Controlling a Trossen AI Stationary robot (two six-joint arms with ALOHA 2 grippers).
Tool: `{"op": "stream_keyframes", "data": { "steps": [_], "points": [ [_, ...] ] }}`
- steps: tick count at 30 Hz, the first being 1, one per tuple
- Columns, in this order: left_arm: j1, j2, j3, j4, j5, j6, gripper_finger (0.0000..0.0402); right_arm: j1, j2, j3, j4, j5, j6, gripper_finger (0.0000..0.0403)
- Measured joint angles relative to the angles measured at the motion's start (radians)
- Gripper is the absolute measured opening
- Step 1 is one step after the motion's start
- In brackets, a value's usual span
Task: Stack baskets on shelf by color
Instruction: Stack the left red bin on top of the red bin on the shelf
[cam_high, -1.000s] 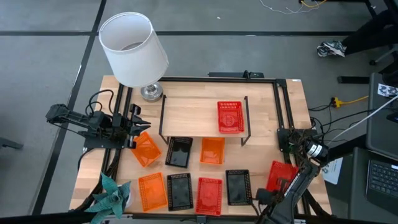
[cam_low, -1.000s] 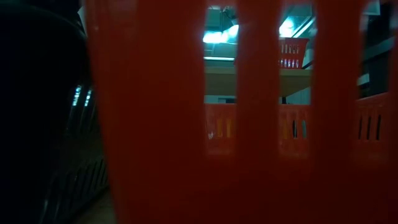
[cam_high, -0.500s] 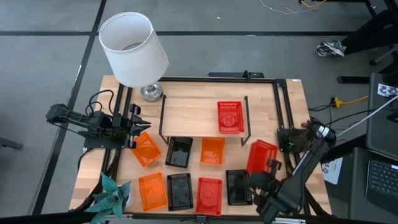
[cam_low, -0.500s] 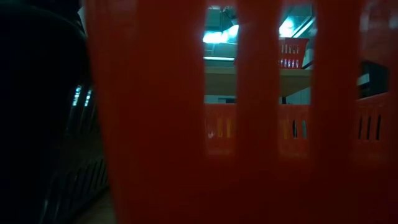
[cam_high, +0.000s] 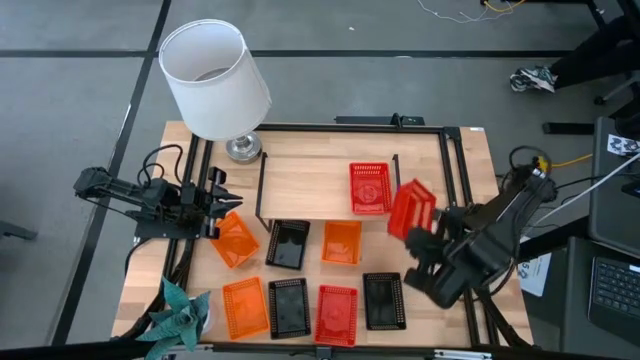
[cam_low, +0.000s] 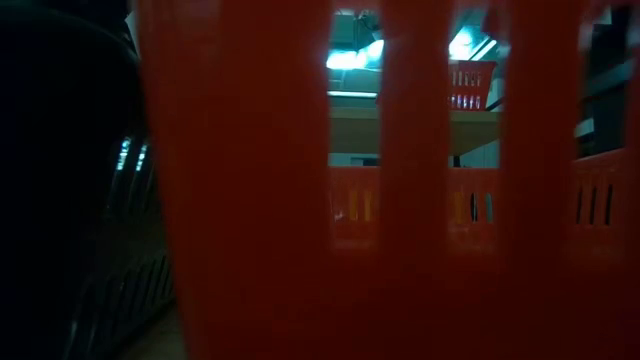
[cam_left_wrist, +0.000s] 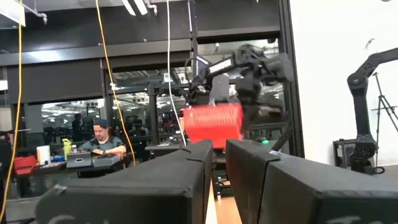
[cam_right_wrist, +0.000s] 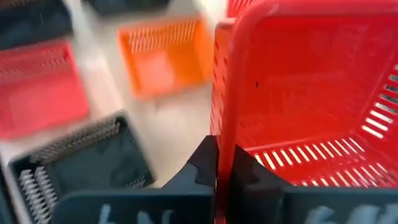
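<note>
A red basket sits on the light-wood shelf, toward its right end. My right gripper is shut on a second red basket, held in the air just right of the shelf's right end. On the table in front of the shelf lie three orange baskets, three black baskets and one red basket. My left gripper waits shut at the table's left, beside the slanted orange basket. My right gripper pinches one side wall of the red basket, one finger outside the wall and one inside the basket. The basket is lifted clear of the table and tilted, standing up from the fingers.
A white-shaded lamp stands at the far left corner and a teal paper plant at the near left. Black frame rails run along the table's sides. A red basket stands right before the low camera and blocks most of its view.
My right gripper has carried the red basket from the table's near right corner up and toward the far edge and the left, up to the shelf's right end. The basket has come clear of the table and tipped. The other baskets have stayed put.
</note>
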Motion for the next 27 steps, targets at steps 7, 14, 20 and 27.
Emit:
{"op": "stream_keyframes", "data": {
  "steps": [7, 14, 20, 27],
  "points": [
    [0.000, 0.000, 0.000, 0.000, 0.000, 0.001, 0.0039, -0.087, -0.105, 0.026, 0.016, 0.497, -0.266, 0.0000],
    [0.000, 0.000, 0.000, 0.000, 0.000, 0.001, 0.0039, -0.329, -0.131, 0.027, 0.261, 0.309, -0.791, 0.0000],
    [0.000, 0.000, 0.000, 0.000, 0.000, 0.001, 0.0039, -0.545, -0.120, 0.026, 0.397, -0.167, -0.951, 0.0000],
    [0.000, 0.000, 0.000, 0.000, 0.000, 0.001, 0.0039, -0.645, -0.096, 0.026, 0.319, -0.401, -0.945, 0.0000]
  ]
}}
